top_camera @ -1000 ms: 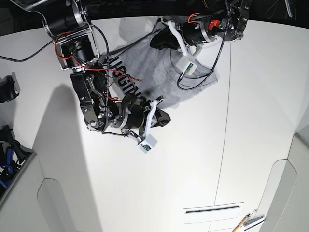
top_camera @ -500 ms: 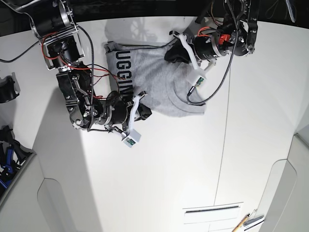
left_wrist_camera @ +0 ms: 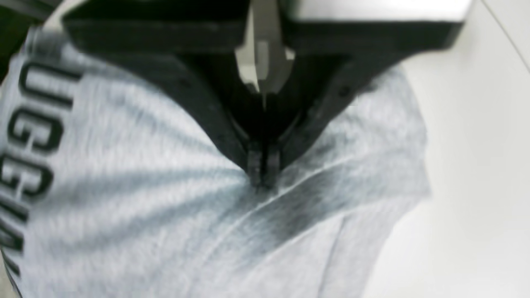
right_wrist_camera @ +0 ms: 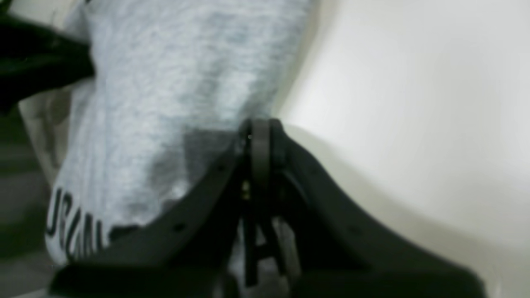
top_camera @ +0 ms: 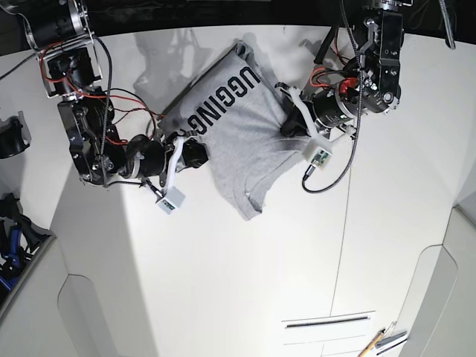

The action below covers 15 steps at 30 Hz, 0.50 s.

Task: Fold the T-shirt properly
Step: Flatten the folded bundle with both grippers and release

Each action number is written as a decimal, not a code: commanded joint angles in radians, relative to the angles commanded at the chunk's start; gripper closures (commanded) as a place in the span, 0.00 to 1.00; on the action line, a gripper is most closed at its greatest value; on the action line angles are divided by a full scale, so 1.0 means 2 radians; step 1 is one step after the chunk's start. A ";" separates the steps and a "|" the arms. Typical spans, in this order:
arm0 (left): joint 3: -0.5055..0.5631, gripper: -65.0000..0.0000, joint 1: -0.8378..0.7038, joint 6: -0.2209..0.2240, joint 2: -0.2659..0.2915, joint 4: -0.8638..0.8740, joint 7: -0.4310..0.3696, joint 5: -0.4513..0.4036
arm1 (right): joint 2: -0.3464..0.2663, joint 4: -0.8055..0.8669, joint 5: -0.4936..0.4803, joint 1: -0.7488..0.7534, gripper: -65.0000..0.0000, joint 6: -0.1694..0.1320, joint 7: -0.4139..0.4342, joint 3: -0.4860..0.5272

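Note:
The T-shirt [top_camera: 236,137] is light grey with black block letters and lies bunched and slanted across the top middle of the white table [top_camera: 245,282]; its lower tip points toward the front. My left gripper [top_camera: 288,128] is shut on the T-shirt's right side. In the left wrist view the gripper [left_wrist_camera: 262,179] pinches a ridge of the grey fabric [left_wrist_camera: 124,194], with folds fanning out from it. My right gripper [top_camera: 195,152] is shut on the T-shirt's left edge. In the right wrist view the gripper [right_wrist_camera: 256,129] clamps the cloth's [right_wrist_camera: 165,82] border, with lettering low on the left.
Red and black cables [top_camera: 111,111] hang along the right-wrist arm at the left. Dark gear [top_camera: 9,137] and blue-black items [top_camera: 11,242] sit at the left edge. A slotted plate [top_camera: 327,323] and a pencil [top_camera: 372,343] lie at the front right.
Both grippers kept their hold and shifted: the left one came down and forward, the right one went left and back. The T-shirt turned, its lettering now at the top.

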<state>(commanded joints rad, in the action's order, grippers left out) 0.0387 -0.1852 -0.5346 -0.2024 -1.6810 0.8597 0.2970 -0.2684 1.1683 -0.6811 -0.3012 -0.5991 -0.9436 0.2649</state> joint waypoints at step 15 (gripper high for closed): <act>0.000 1.00 0.060 0.001 0.000 0.040 -0.013 0.001 | 0.000 0.164 -0.020 0.150 1.00 -0.002 0.000 -0.063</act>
<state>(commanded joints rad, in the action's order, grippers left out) 0.0387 -0.0658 -0.5335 -0.2024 -1.6009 0.8337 0.2985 -0.2680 1.4967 -0.7219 -0.0013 -0.6022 -0.9436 0.1387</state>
